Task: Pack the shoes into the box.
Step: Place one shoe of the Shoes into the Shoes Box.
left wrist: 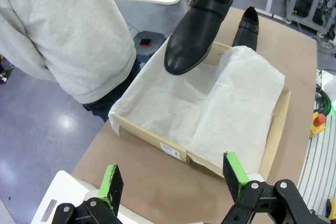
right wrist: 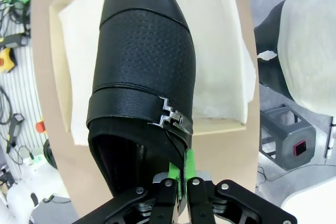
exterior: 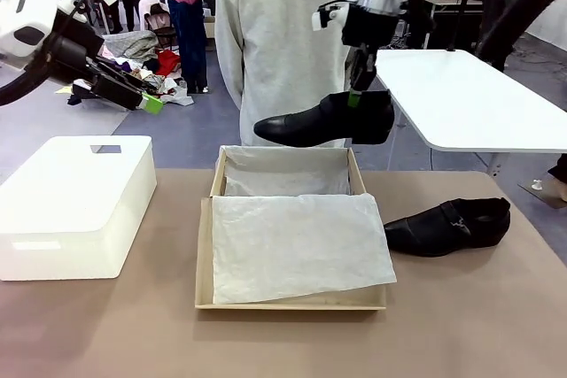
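Note:
One black glossy shoe (exterior: 328, 121) hangs in the air above the far end of the box (exterior: 292, 303), toe pointing to picture left. My right gripper (exterior: 356, 95) is shut on the rim of its heel opening; the right wrist view shows the green pads (right wrist: 182, 174) pinching that rim of the shoe (right wrist: 144, 77). The second shoe (exterior: 447, 226) lies on the table right of the box. The cardboard box holds white tissue paper (exterior: 297, 241), loosely folded. My left gripper (exterior: 146, 95) is open, raised at the far left; its fingers (left wrist: 111, 187) frame the box (left wrist: 173, 148) and the lifted shoe (left wrist: 197, 27).
A white rounded plastic container (exterior: 75, 205) stands on the table left of the box. A person in a light grey sweater (exterior: 275, 42) stands at the far edge behind the box. A white table (exterior: 469, 99) is at the back right.

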`<state>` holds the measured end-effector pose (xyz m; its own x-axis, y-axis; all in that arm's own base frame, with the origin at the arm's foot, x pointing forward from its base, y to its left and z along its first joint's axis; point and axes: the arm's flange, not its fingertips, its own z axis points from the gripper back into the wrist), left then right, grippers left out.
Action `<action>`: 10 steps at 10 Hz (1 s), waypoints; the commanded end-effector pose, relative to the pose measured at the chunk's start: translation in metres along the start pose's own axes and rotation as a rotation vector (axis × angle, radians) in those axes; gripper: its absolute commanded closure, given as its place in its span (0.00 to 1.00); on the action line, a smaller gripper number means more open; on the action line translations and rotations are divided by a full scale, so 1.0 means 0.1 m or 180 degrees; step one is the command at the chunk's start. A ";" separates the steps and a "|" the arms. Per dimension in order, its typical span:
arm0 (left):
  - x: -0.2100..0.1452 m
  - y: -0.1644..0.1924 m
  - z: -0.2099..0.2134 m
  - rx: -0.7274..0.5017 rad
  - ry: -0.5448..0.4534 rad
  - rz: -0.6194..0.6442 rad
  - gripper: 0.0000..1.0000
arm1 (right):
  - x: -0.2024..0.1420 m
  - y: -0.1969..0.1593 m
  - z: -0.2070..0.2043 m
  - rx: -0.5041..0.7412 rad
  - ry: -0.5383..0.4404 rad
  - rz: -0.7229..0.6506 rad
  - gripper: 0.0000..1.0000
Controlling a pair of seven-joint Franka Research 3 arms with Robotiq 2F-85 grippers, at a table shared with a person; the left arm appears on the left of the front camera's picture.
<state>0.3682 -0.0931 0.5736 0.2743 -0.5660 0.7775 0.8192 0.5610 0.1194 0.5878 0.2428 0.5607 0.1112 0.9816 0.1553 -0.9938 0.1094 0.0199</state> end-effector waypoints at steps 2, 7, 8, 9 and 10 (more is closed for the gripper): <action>-0.01 0.01 0.00 -0.0037 -0.0035 -0.0022 0.00 | 0.24 -0.16 -0.24 -0.0141 0.0192 -0.0201 1.00; -0.01 0.01 0.00 -0.0037 -0.0035 -0.0022 0.00 | 0.38 -0.23 -0.77 -0.0047 0.0120 -0.0182 1.00; -0.01 0.01 0.00 -0.0037 -0.0035 -0.0022 0.00 | 0.40 -0.25 -0.84 -0.0030 0.0100 -0.0121 1.00; -0.01 0.01 0.00 -0.0037 -0.0035 -0.0022 0.00 | 0.40 -0.27 -0.92 0.0024 0.0131 -0.0045 1.00; -0.01 0.01 0.00 -0.0037 -0.0035 -0.0022 0.00 | 0.40 -0.28 -1.01 0.0046 0.0121 -0.0030 1.00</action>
<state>0.3682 -0.0930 0.5736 0.2745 -0.5661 0.7773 0.8190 0.5612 0.1195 0.6142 0.2933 0.4651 0.1374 0.9839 0.1145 -0.9897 0.1318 0.0553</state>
